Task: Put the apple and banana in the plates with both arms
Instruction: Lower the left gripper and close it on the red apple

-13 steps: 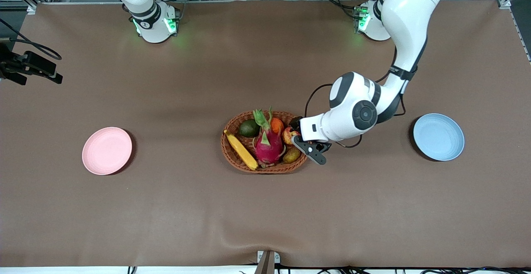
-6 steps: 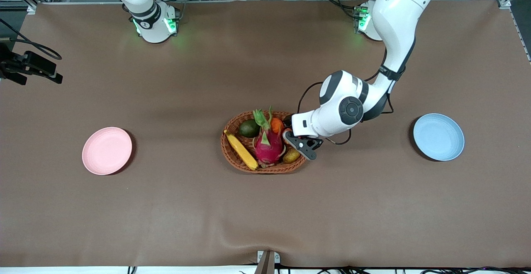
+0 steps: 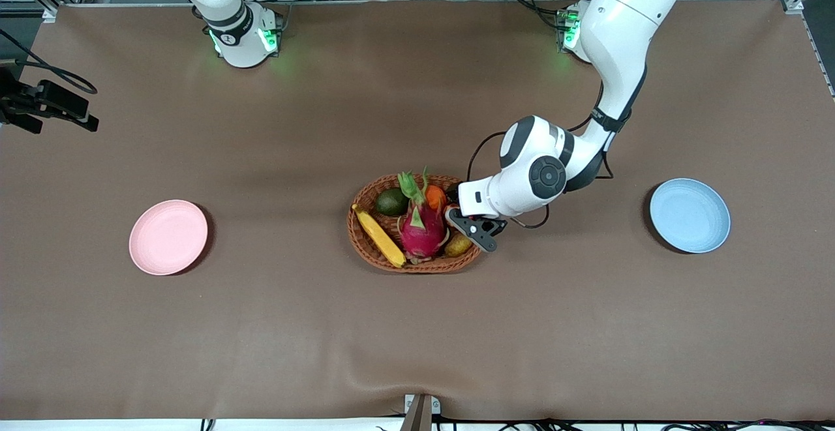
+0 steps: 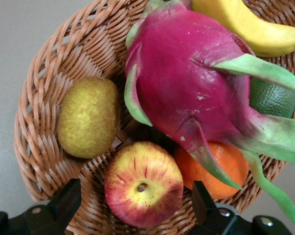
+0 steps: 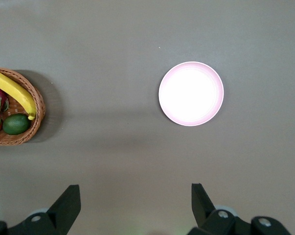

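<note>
The left gripper (image 4: pixel 136 205) is spread wide around the apple (image 4: pixel 143 184). The apple might roll away against the orange (image 4: pixel 213 167). The right gripper (image 5: pixel 136 205) waits, spread too.

2 plates (image 3: pixel 168 237) (image 3: pixel 689 215), 1 basket (image 3: pixel 365 248), 1 banana (image 3: pixel 379 236), 1 apple (image 4: pixel 143 184), 1 dragon fruit (image 3: pixel 422 230), 1 orange (image 3: pixel 435 196), 1 avocado (image 3: pixel 391 202), 1 kiwi (image 3: pixel 459 244)

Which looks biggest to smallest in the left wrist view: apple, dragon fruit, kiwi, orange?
1. dragon fruit
2. apple
3. kiwi, close to the apple in look
The orange is partly hidden under the dragon fruit, so unranked.
</note>
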Robot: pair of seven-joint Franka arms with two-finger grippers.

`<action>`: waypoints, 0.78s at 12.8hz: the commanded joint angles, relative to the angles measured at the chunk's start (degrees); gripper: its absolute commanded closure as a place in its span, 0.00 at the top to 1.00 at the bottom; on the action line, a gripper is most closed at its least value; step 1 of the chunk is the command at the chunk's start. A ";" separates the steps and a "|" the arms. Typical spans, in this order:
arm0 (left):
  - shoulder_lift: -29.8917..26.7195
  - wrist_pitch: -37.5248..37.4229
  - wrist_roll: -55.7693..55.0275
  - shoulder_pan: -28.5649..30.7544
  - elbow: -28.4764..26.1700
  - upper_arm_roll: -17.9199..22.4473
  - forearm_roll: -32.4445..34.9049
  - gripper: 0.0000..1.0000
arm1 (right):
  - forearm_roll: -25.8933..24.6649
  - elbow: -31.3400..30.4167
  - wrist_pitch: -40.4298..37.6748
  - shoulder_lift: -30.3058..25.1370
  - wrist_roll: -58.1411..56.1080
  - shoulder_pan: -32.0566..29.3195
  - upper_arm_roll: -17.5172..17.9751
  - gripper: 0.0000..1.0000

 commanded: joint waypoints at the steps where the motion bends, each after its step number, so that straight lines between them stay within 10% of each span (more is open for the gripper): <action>1: 0.82 3.04 0.80 -0.71 -0.51 0.06 -0.08 1.00 | 0.49 -0.51 -0.23 -0.74 -0.62 -0.05 -0.08 1.00; 10: 1.61 4.19 0.44 -1.77 -0.78 0.06 0.00 0.95 | 0.58 -0.51 -0.23 -0.74 -0.54 -0.05 -0.08 1.00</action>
